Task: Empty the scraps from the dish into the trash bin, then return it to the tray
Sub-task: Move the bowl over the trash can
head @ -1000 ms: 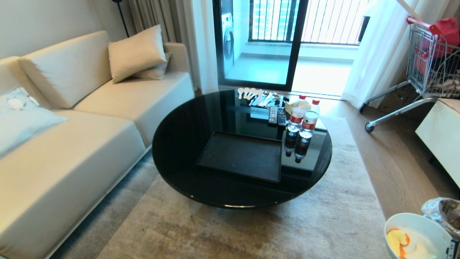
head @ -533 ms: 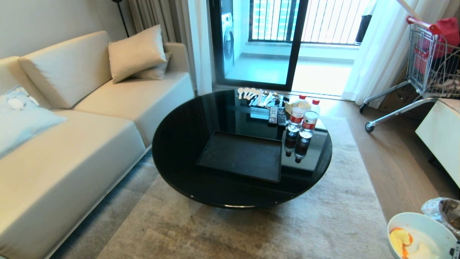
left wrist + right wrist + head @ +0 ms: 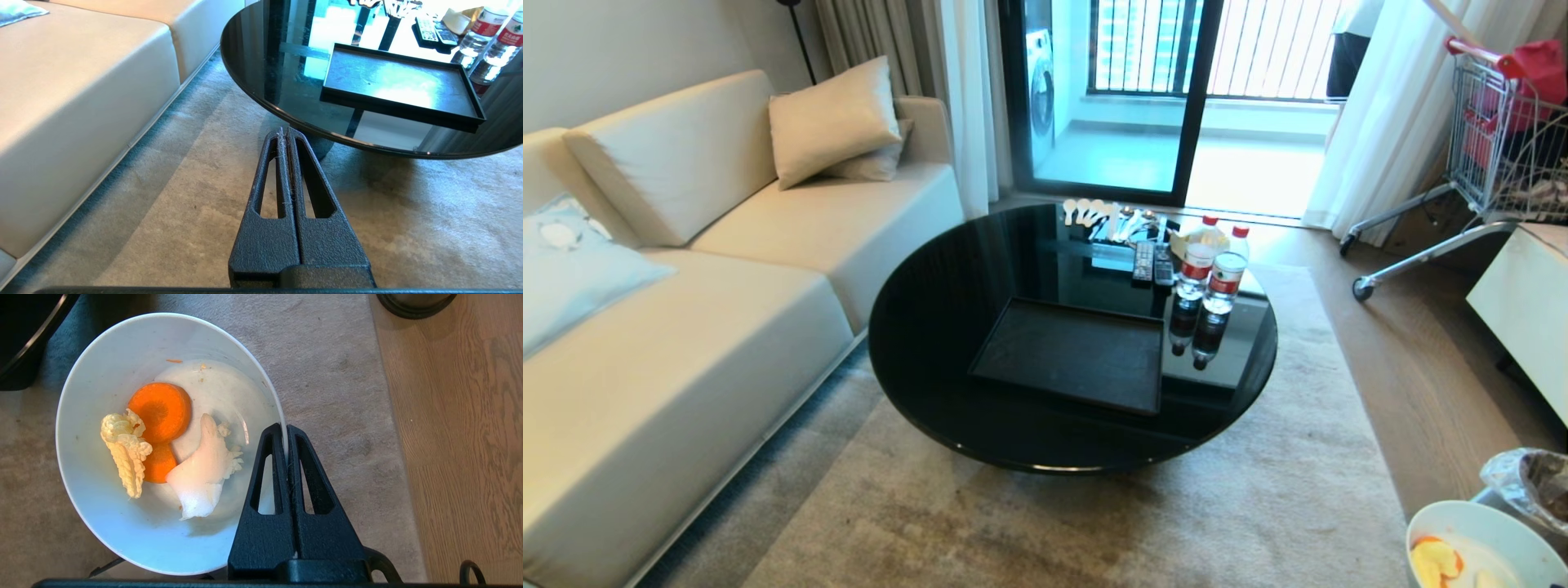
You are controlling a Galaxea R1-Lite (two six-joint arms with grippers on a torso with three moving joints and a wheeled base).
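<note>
The dish [image 3: 1490, 523], a small white bowl, hangs over the carpet at the lower right of the head view, next to the trash bin [image 3: 1531, 482] with its crinkled liner. In the right wrist view my right gripper [image 3: 284, 429] is shut on the rim of the dish [image 3: 102, 522], one finger inside and one outside. The scraps [image 3: 161, 410], two orange carrot slices and pale yellow-white bits, lie in the bowl. The bin's black base ring [image 3: 414, 305] stands on the wood floor beyond. The black tray [image 3: 1070, 355] sits bare on the round table. My left gripper [image 3: 284, 131] is shut, parked over the carpet.
The glossy black round table [image 3: 931, 327] also carries two water bottles [image 3: 1213, 273], remotes [image 3: 1153, 263] and spoons. A cream sofa [image 3: 686, 367] runs along the left. A shopping cart [image 3: 1494, 139] and a white cabinet [image 3: 1523, 302] stand at the right. Clothes hang by the balcony curtain.
The dish has sunk a little lower and to the right in the head view, still in my right gripper. More of the clothes has come into view at the balcony curtain.
</note>
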